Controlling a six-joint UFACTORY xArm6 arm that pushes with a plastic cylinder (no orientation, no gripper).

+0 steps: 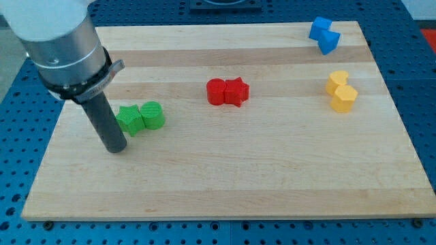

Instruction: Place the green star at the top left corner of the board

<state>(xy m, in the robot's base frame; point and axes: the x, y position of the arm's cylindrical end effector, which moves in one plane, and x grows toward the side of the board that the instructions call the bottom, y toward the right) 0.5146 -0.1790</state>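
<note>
The green star [129, 120] — bright, notched, touching a green cylinder [153, 116] — sits just right of my tip [116, 148].

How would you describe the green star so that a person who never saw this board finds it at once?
Start at the wooden board and go to its left side, where two green blocks touch. The green star is the left one, right beside my tip. Its edge has points, while the green round block on its right is smooth.
</note>
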